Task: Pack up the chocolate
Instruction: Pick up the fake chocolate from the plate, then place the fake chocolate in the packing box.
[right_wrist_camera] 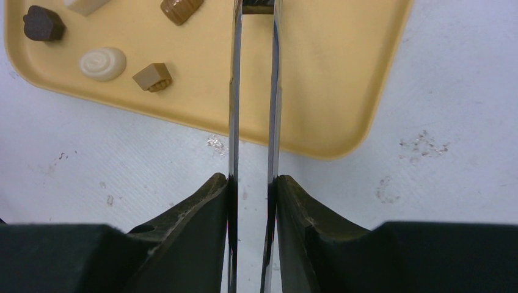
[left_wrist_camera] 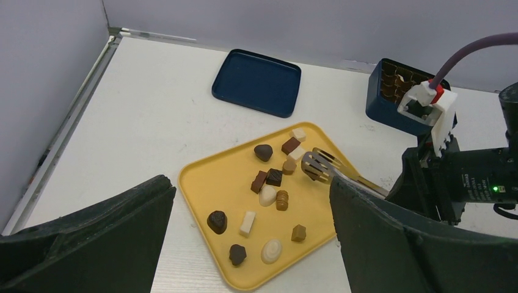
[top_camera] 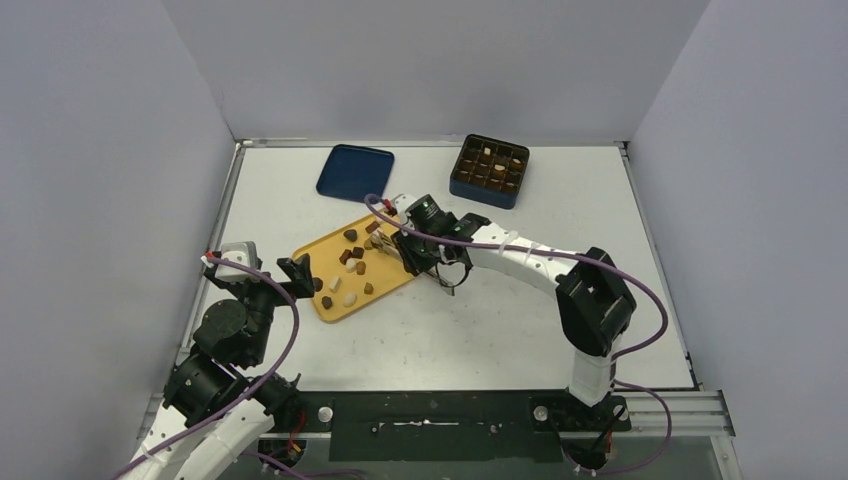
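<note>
Several chocolate pieces (top_camera: 352,262), dark brown, caramel and white, lie on a yellow tray (top_camera: 330,310). They also show in the left wrist view (left_wrist_camera: 269,178) and five show in the right wrist view (right_wrist_camera: 101,63). My right gripper (top_camera: 418,248) is shut on metal tongs (left_wrist_camera: 321,165), whose slotted tips hover over the tray's right part next to the pieces. In the right wrist view the fingers (right_wrist_camera: 207,201) press the two tong blades (right_wrist_camera: 235,91). My left gripper (top_camera: 300,275) is open and empty at the tray's left edge (left_wrist_camera: 251,186).
A dark blue gridded box (top_camera: 489,170) with a few pieces in its cells stands at the back right; it also shows in the left wrist view (left_wrist_camera: 391,97). Its blue lid (top_camera: 355,171) lies flat at the back, behind the tray.
</note>
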Tool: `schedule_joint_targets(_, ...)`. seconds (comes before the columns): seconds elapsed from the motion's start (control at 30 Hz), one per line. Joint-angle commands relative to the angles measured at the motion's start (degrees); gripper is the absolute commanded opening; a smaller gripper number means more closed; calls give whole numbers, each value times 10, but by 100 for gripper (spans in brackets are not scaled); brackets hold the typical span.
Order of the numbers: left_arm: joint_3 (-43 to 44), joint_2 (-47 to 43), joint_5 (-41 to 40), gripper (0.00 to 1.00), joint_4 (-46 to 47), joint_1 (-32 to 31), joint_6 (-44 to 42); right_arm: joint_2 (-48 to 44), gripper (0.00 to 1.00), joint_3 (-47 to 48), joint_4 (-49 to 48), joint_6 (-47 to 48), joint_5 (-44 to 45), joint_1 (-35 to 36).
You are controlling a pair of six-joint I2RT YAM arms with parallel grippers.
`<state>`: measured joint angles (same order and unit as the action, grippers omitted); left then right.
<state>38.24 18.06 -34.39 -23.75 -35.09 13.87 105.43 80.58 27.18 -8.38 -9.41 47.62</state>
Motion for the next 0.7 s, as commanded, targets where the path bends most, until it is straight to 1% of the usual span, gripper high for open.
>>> schedule_joint_targets(0.0,4,2,5,97,24,4,-7,-46,26,37,5,-2,17,-26)
schedule_joint_targets(0.1,4,2,5,97,24,4,-7,-58,26,55,13,1,25,-50)
schedule_joint_targets(0.2,4,2,7,97,23,4,-7,-71,26,69,14,2,30,-92)
schedule_joint_targets(0.3,3,3,11,97,25,3,-5,-76,25,84,17,4,62,-125)
schedule_joint_targets(0.57,0,35,28,97,32,3,-6,-63,27,105,-3,-28,80,-225)
schedule_joint_targets(0.67,0,54,39,97,36,3,-6,-41,28,127,-1,-30,78,-254)
